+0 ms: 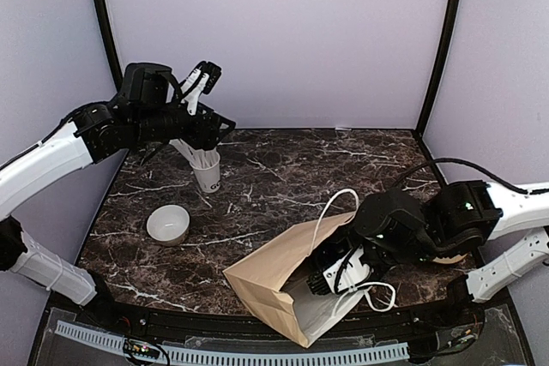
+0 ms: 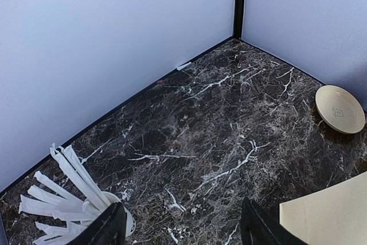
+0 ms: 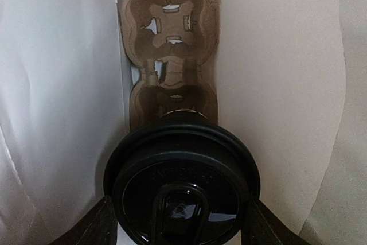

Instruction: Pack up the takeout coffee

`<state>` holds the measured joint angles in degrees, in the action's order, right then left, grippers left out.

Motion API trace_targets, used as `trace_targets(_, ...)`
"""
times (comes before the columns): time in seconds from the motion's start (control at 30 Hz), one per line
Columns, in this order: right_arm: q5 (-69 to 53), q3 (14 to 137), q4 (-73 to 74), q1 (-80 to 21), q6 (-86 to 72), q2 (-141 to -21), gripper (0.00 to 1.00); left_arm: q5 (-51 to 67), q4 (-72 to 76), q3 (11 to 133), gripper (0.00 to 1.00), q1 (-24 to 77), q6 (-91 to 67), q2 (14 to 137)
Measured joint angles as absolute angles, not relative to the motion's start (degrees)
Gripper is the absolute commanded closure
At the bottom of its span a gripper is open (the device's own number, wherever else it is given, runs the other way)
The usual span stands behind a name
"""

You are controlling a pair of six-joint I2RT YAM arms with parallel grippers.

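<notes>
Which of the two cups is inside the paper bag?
The black-lidded coffee cup, in the right gripper; the white cup holding sticks stands outside on the table.

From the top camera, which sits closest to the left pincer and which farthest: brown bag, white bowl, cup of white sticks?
From the left pincer:
1. Cup of white sticks, close by, back left.
2. White bowl, left side, farther forward.
3. Brown bag, front centre, standing upright.
</notes>
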<state>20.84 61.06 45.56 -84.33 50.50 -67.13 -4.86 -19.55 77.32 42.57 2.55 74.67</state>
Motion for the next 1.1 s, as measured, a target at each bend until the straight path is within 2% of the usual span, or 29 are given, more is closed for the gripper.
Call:
trace_targets(0.53, 20.8, 58.1, 42.2, -84.3, 51.4, -66.7, 0.52, -1.7, -23.4, 84.4, 0.29, 41.0, 3.7, 84.0)
trace_targets(1.1, 20.4, 54.6, 34.8, -82.8, 54.2, -68.4, 0.51, -0.9, -25.5, 85.2, 0.29, 40.6, 3.7, 85.1)
